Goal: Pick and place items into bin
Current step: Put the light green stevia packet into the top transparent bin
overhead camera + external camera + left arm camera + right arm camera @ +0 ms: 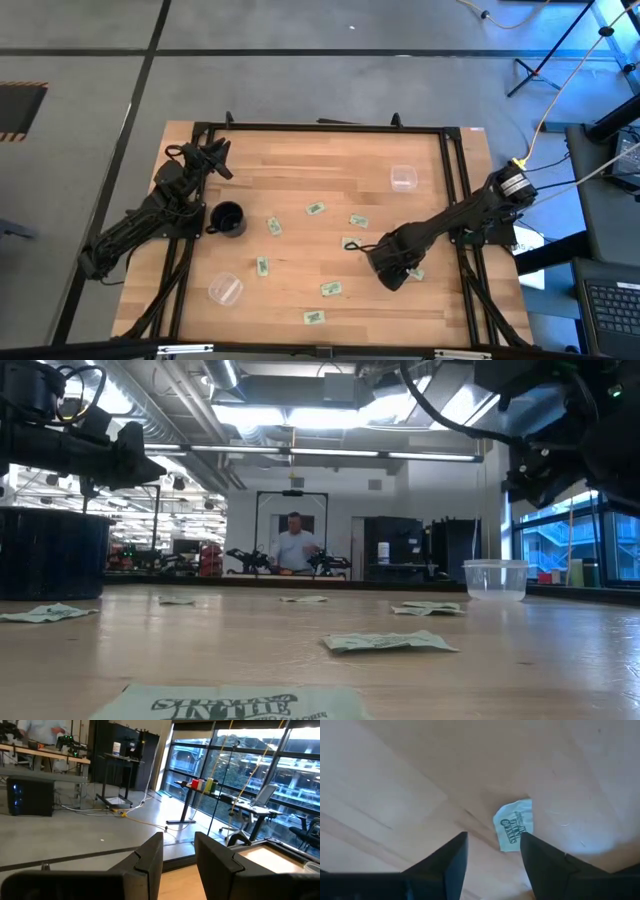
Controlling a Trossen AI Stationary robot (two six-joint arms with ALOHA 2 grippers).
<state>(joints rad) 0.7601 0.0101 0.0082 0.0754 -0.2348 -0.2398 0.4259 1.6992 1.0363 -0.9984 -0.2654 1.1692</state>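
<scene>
Several pale green packets lie flat on the wooden table [300, 160], among them one [315, 209], another [262, 266] and a third [331, 288]. A black cup [228, 218] stands at the left. My right gripper [392, 276] points down over the table's near right part, open and empty. In the right wrist view one packet [514, 827] lies flat on the wood just beyond my right gripper [492, 847], apart from both fingertips. That packet also shows beside the gripper in the high view [415, 272]. My left gripper [216, 156] waits open above the far left corner and faces the room [178, 847].
A clear plastic cup [403, 178] stands at the far right and another clear one [225, 290] at the near left. A black frame [320, 127] edges the table. In the low view a person [295, 547] stands far behind the table. Bare wood lies along the far side.
</scene>
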